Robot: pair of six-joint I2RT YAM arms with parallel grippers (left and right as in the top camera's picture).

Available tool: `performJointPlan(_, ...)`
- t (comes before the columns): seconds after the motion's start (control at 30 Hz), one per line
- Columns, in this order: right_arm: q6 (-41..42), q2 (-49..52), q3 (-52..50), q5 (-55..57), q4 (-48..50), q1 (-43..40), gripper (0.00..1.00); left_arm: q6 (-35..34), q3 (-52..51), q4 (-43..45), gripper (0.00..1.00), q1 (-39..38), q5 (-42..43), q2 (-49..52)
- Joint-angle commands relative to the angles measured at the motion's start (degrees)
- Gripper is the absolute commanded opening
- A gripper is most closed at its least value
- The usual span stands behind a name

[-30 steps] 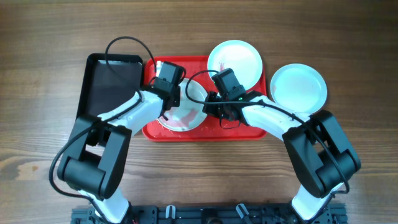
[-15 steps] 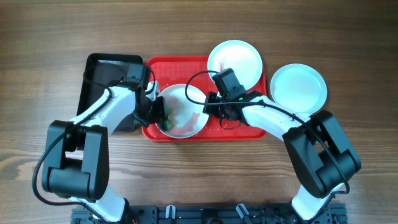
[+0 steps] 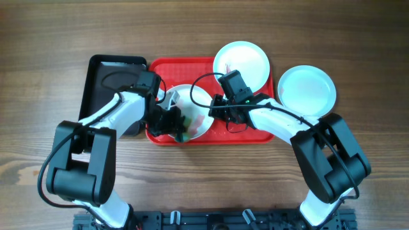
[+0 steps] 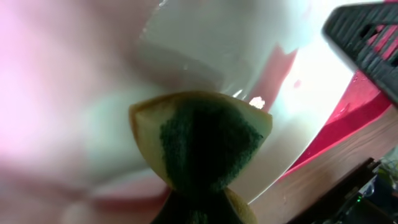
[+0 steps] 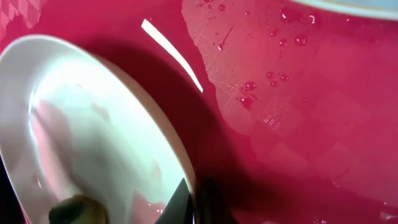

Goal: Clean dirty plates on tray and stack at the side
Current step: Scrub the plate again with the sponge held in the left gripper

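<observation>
L claw (image 3: 174, 122) is clamped on a yellow-green sponge (image 4: 205, 140), pressed into the dirty plate (image 3: 195, 105) right under its tips. R claw (image 3: 213, 110) pinches that plate's rim and seems to tilt it up (wrist view's blurry, so not sure). Plate sits in the red tray (image 3: 249, 135), w/ pink smears near the sponge.

To scrub well: short strokes toward R claw, firm pinch so plate can't skid.

Tray rim is just beside L claw, w/ black tray (image 3: 105, 83) beyond it, so room is tight there. Second plate (image 3: 243, 61) lies just past R claw. Third plate (image 3: 307, 88) sits on bare table outboard of R claw, w/ space around it.
</observation>
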Motion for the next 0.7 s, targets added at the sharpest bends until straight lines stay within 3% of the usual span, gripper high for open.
performJointPlan(0.0, 2.2, 2.4, -1.9, 1.6, -0.3, -0.8, 0.04, -5.3, -1.2, 1.5, 0.04, -0.5, -9.3, 1.2)
performJointPlan(0.17, 2.2, 2.4, -1.9, 1.7, -0.2, -0.8, 0.04, -18.6, -1.2, 4.3, 0.04, -0.5, -28.3, 1.2)
performJointPlan(0.4, 2.2, 2.4, -1.9, 1.6, -0.3, -0.8, 0.04, -31.2, -1.2, 9.5, 0.04, -0.6, -40.5, 1.2)
performJointPlan(0.67, 1.9, 2.4, -1.9, 1.2, -0.6, -0.8, 0.04, -32.4, -1.2, 17.8, 0.04, -4.0, -45.2, 1.2)
